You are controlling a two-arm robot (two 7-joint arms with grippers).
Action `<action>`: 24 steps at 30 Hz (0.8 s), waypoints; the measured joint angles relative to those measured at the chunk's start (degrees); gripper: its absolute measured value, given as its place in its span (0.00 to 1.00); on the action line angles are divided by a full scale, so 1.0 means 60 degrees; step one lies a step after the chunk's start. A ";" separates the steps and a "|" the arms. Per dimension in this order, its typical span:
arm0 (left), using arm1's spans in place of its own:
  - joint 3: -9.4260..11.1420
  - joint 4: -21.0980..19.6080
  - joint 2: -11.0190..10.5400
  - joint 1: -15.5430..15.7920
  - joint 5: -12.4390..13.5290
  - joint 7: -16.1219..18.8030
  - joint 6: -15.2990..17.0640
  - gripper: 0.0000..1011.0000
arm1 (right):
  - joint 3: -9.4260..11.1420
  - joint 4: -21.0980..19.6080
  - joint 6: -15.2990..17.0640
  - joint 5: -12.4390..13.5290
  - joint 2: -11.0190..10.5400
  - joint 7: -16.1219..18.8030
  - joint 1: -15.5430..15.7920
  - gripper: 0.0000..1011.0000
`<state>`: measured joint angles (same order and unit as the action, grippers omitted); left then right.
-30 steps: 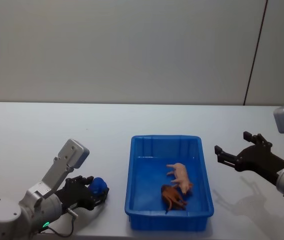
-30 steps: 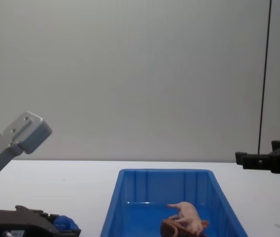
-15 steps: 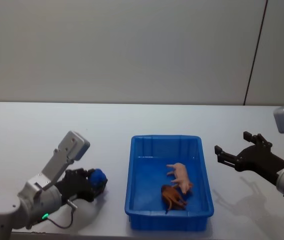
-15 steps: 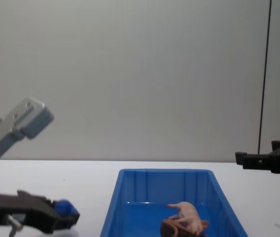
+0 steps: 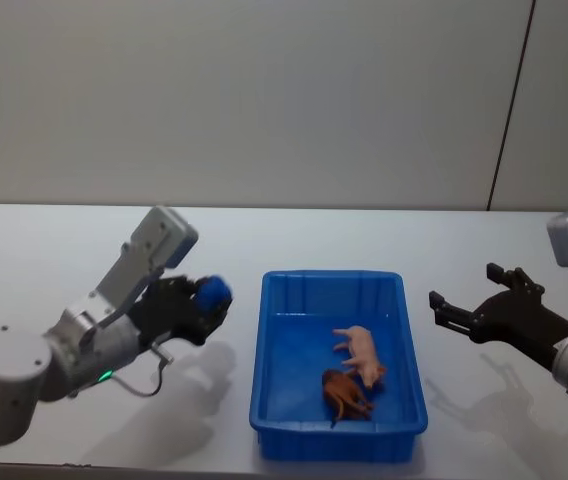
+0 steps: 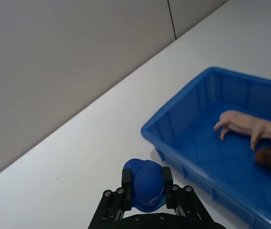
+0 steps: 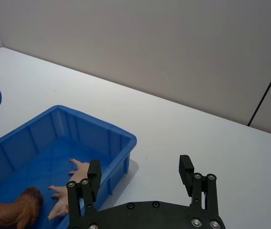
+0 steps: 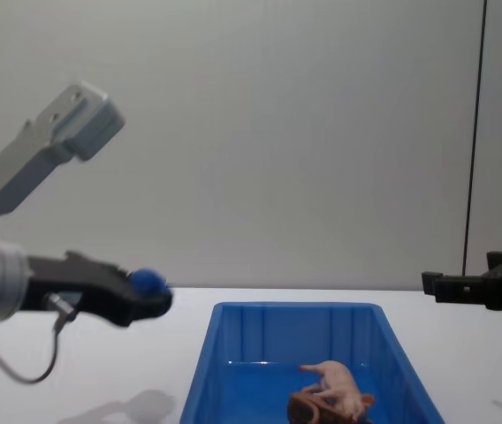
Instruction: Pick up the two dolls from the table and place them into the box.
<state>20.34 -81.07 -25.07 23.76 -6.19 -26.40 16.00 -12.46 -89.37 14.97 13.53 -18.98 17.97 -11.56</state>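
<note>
While the left gripper [image 5: 207,300] hangs above the table [image 5: 44,260], just to the left of the box [image 5: 264,400], its fingers are clamped narrowly on the rounded blue figure [image 6: 146,185], which sits clear of the tabletop with a shadow beneath it. Off to the right of the box, the right gripper [image 5: 469,297] is held in the air with its fingers spread wide and nothing between them. Inside the box lie the pink pig [image 5: 361,350] and the dark brown animal [image 5: 345,394], touching each other on its floor.
</note>
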 joint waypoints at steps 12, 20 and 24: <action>0.0291 0.1388 0.0892 0.1159 0.0137 -0.0742 -0.1315 0.38 | -0.0001 0.0000 -0.0001 0.0000 0.0000 0.0000 0.0000 0.99; 0.0474 0.2264 0.1380 0.1765 0.0146 -0.1085 -0.2057 0.62 | 0.0000 0.0000 -0.0001 0.0000 0.0000 0.0000 0.0000 0.99; 0.0538 0.2548 0.1540 0.1961 0.0139 -0.1188 -0.2325 0.73 | 0.0000 0.0000 0.0000 0.0000 0.0000 0.0000 0.0000 0.99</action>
<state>23.56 -65.78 -15.83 35.53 -5.35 -33.53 2.04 -12.46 -89.37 14.97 13.53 -18.98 17.97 -11.56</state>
